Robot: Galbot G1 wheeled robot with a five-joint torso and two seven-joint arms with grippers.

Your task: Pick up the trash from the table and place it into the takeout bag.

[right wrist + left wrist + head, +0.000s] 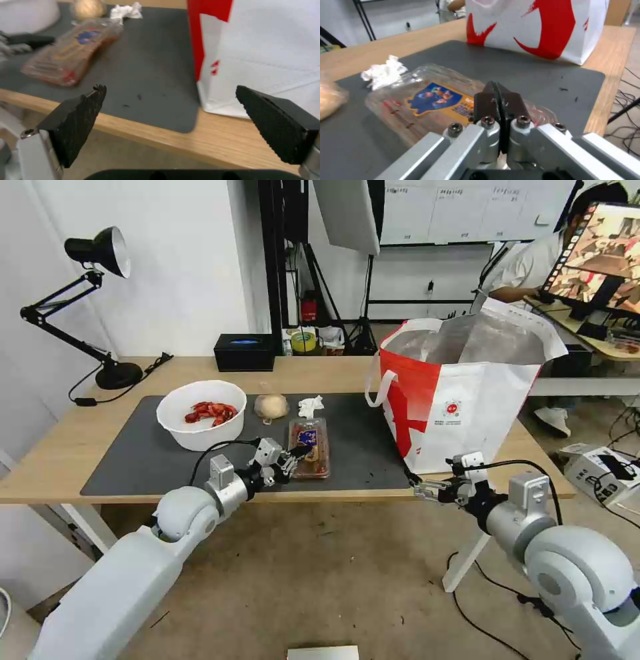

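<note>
Clamshell tray (309, 448), clear ribbed plastic, left gripper (498, 91) pressed closed

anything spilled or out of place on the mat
Nothing is spilled. Small dark specks dot the grey mat near its front edge, by the takeout bag. The clamshell tray, tissue, wrapped bun and bowl of red shells sit upright and apart.

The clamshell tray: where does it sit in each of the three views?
Head view: clamshell tray on the mat's near centre, by the left claw.
Left wrist view: centre-left, behind the shut fingers.
Right wrist view: upper left.
Shared landmark: crumpled tissue at its far end.
</note>
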